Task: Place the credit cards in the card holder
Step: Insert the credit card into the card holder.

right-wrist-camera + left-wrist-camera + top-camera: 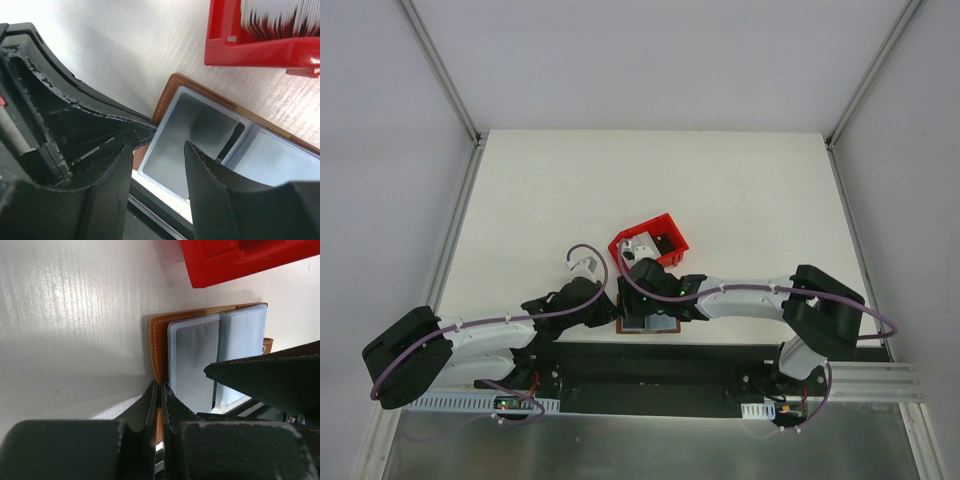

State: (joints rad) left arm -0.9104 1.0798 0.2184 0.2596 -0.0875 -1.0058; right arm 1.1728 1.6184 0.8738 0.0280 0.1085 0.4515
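Pinching the card holder (159,335) at the counter's (720,190) near edge is our left hand (161,390); our right hand (158,147) hangs over it, fingers (100,190) apart. The credit cards (275,17) stand in the red tray (260,50).

A red tray (652,222) sits on the white desk (720,190), about midway between the left and right edges and nearer the near edge than the far one, turned askew to the edges. Aluminium rails (455,240) run along the left and right edges. A black strip (660,365) lines the near edge, with a shiny metal sheet (650,445) beyond it.
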